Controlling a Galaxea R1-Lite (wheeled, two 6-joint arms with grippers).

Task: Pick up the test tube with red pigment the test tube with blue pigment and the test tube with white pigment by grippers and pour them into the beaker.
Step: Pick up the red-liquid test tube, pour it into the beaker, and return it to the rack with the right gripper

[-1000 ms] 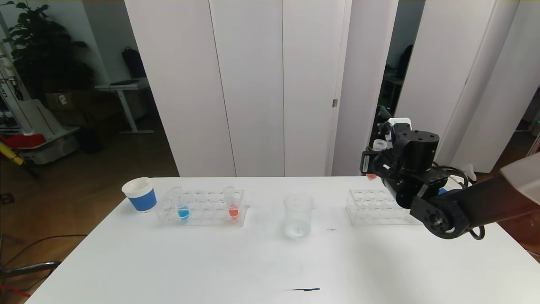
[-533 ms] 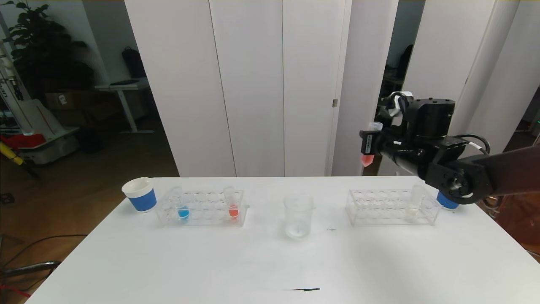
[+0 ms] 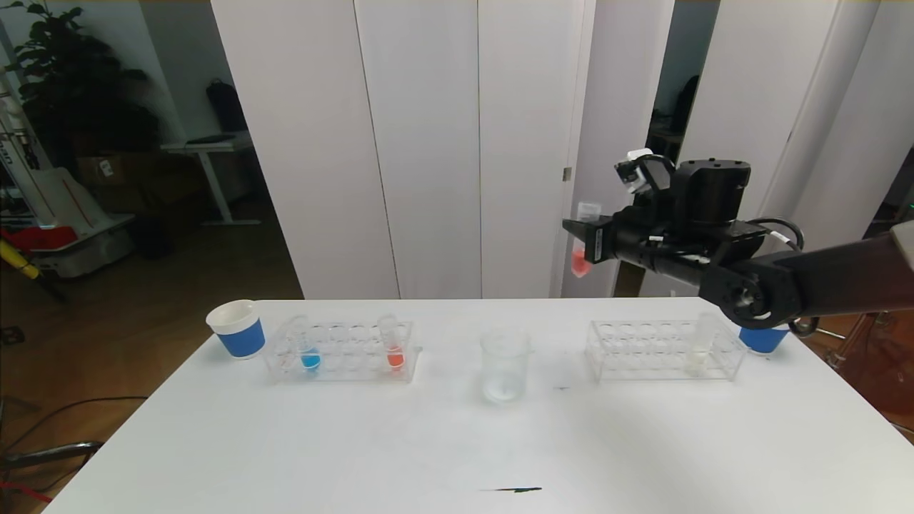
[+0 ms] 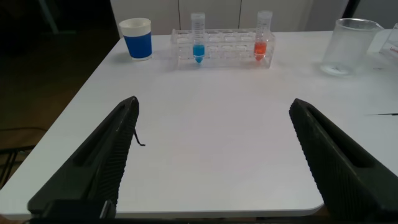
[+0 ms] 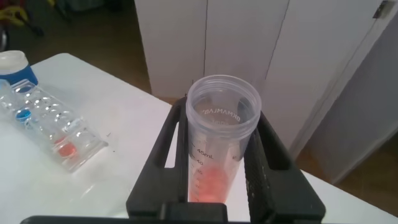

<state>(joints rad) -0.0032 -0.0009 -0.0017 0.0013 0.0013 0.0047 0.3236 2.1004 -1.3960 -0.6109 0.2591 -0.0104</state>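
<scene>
My right gripper (image 3: 585, 241) is shut on the test tube with red pigment (image 3: 580, 260), held high above the table, right of and well above the beaker (image 3: 505, 364). In the right wrist view that tube (image 5: 221, 149) stands between the fingers with its mouth open towards the camera. The test tube with blue pigment (image 3: 308, 350) and another red tube (image 3: 393, 348) stand in the left rack (image 3: 350, 335). The test tube with white pigment (image 3: 701, 343) stands in the right rack (image 3: 639, 350). My left gripper (image 4: 212, 101) is open over the near table edge, holding nothing.
A blue-banded paper cup (image 3: 235, 328) stands left of the left rack. Another paper cup (image 3: 762, 338) sits behind the right rack, partly hidden by my right arm. A black mark (image 3: 510, 490) lies near the table's front edge.
My right arm has risen from the right rack and swung left with the red tube in its grip, uncovering the rack and the white tube. The left gripper has not moved.
</scene>
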